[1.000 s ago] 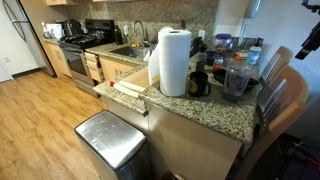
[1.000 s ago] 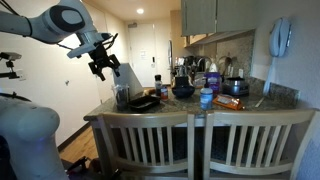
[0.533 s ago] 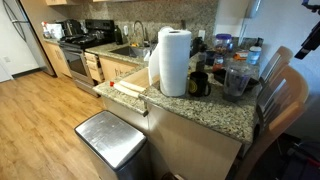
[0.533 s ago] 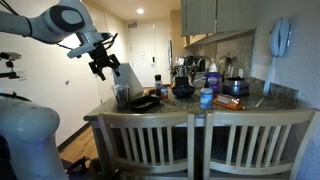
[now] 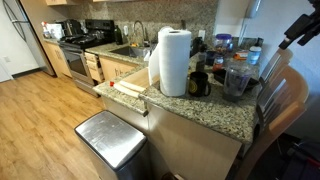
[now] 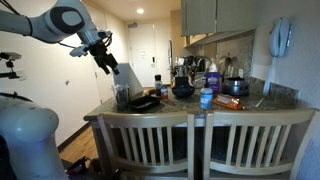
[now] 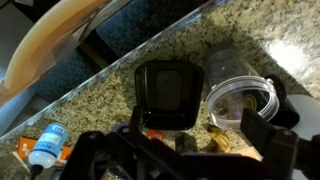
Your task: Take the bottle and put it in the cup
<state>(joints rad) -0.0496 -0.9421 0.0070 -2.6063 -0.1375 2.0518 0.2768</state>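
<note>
Wrist view. Bottle [image 7: 47, 143] on desk [image 7: 260, 40], well left of black mug [image 7: 168, 95]. Mug interior dark, contents unreadable. Cup [image 7: 240, 100] just left of mug; I see something dark and a bit of yellow through it. Tool [image 7: 185, 146] above mug, fingers apart, gripping nothing.

A speckled granite table [image 5: 215, 112] carries a tall white paper towel roll [image 5: 175, 62]. Just beside it stands a black mug with a handle [image 5: 199, 84], and near that the greyish see-through plastic cup [image 5: 237, 80], upright. A steel trash bin [image 5: 110, 138] stands below on the wooden floor [image 5: 40, 110]. The dark robot gripper [image 5: 303, 28] hangs at the upper right edge.
</note>
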